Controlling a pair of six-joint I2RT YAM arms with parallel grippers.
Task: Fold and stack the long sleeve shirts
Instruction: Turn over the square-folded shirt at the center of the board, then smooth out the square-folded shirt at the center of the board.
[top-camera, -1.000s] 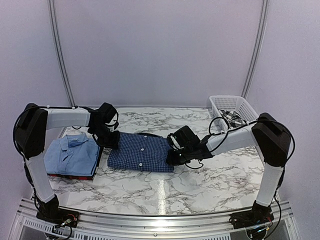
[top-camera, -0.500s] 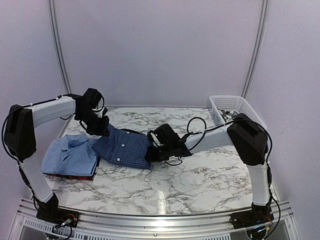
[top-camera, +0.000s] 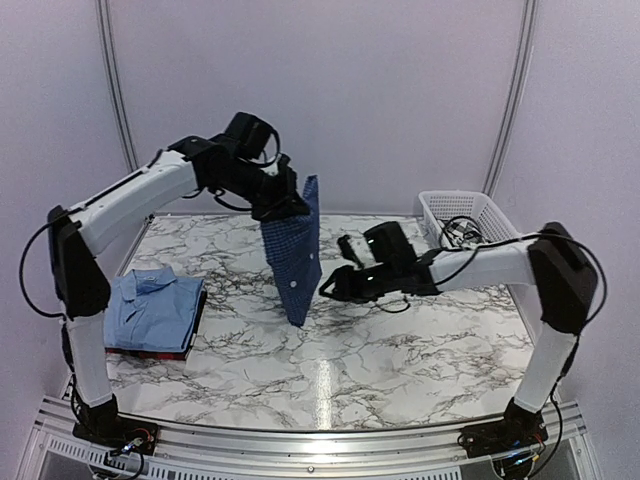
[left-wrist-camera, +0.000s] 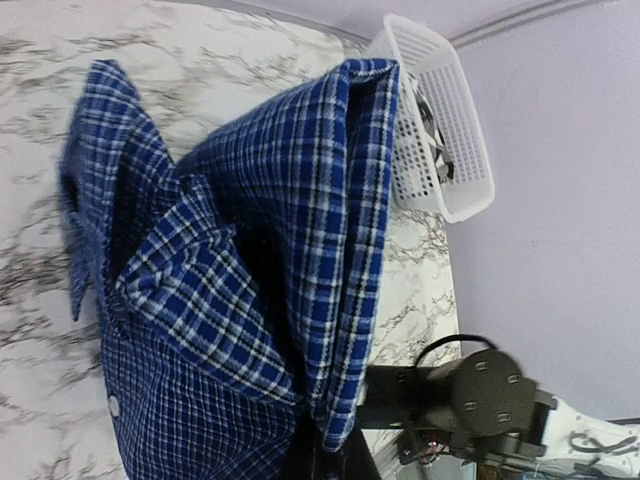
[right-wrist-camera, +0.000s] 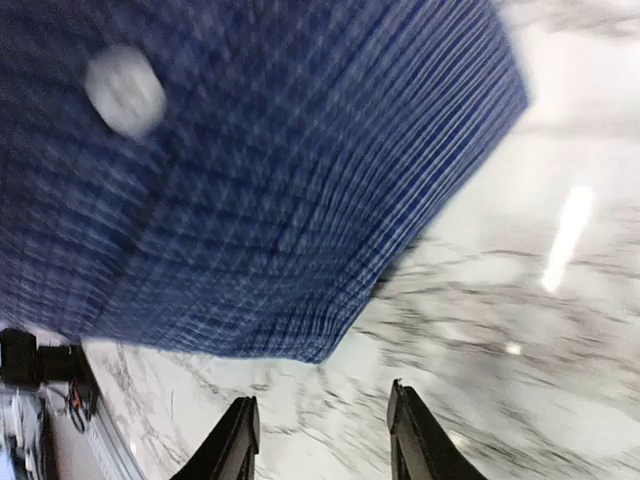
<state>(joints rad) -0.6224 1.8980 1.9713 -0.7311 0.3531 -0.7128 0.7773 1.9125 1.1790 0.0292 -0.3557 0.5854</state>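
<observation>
Top external view: my left gripper (top-camera: 288, 207) is clamped tight on the top edge of the navy fine-checked cloth button-up shirt (top-camera: 298, 262). The shirt hangs folded in mid-air over the middle of the white marbled desk (top-camera: 400, 350), lower corner pointing down, and I can't tell if it touches the surface.

Left wrist cam shows the collar flopped open, the layers doubled over and a small white button (left-wrist-camera: 113, 405). My fingers are buried under the cloth there.

My right gripper (right-wrist-camera: 325, 440) is spread open with nothing in it, just beside the lower part of the hanging shirt. That view is pretty blurry.

Far left on the desk, a folded plain light blue collared shirt (top-camera: 150, 308) lies on a folded dark red shirt (top-camera: 150, 352). A white plastic lattice basket (top-camera: 450, 207) sits back right, with black-and-white checked cloth (top-camera: 466, 238) inside.
</observation>
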